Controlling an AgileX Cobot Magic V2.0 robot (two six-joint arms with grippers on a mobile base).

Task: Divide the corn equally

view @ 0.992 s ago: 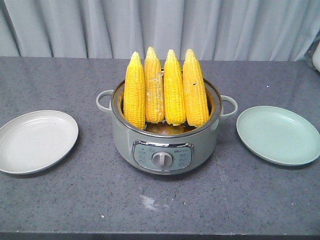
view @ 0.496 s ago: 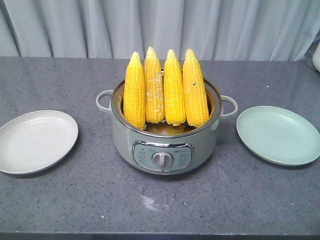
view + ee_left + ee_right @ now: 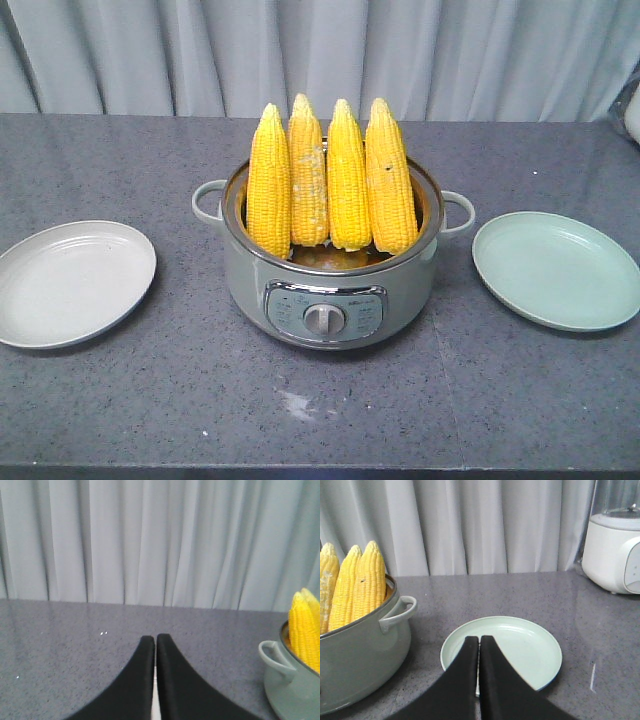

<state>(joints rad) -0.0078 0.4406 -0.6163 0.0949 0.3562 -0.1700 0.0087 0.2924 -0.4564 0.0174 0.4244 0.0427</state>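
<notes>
Four cobs of corn [image 3: 328, 180] stand upright in the pot [image 3: 330, 290]; my left gripper [image 3: 155, 639] and right gripper [image 3: 479, 640] are closed, empty. Pulling one cob could topple its touching neighbours, I judge.

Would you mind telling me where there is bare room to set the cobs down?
Both plates are bare: the white plate left of the pot and the green plate right of it. The countertop before the pot is open. The pot is crowded: four corn cobs stand packed side by side.
</notes>
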